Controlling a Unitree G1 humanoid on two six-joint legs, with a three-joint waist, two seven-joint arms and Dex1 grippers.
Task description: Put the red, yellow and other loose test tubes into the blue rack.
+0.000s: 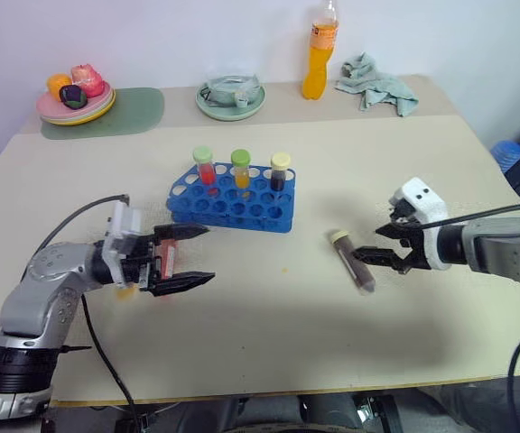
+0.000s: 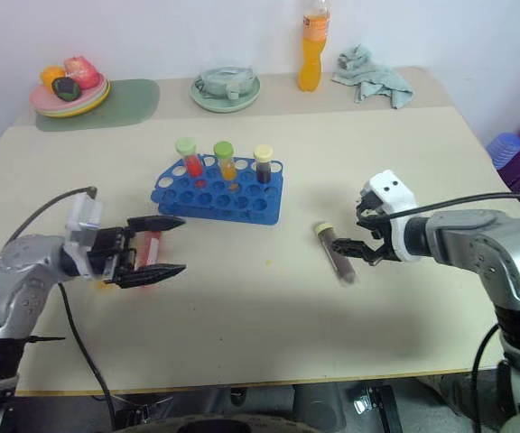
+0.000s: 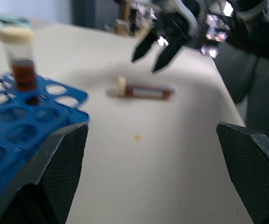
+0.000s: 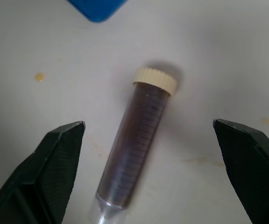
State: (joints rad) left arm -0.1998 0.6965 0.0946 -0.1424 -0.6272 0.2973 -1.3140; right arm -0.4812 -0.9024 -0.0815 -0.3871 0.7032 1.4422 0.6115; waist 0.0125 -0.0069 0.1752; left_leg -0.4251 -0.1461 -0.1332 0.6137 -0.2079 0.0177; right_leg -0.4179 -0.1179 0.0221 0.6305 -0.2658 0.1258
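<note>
The blue rack [image 1: 233, 206] stands mid-table with three capped tubes upright in its back row: a red one [image 1: 205, 167], a yellow-orange one [image 1: 241, 170] and a dark one [image 1: 280, 172]. A loose dark brown test tube [image 1: 354, 262] with a cream cap lies flat on the table to the rack's right. My right gripper [image 1: 382, 244] hovers open just beside it; in the right wrist view the tube [image 4: 137, 144] lies between the spread fingers. My left gripper [image 1: 208, 254] is open and level, in front of the rack's left end. Red and orange bits show behind it; I cannot tell what they are.
Along the back edge stand a tall orange drink bottle [image 1: 319, 54], a crumpled green cloth [image 1: 379, 83], a pale green dish [image 1: 231, 97] and a plate of fruit [image 1: 75, 97] on a green mat [image 1: 134, 113]. A small orange spot [image 3: 138, 137] marks the table.
</note>
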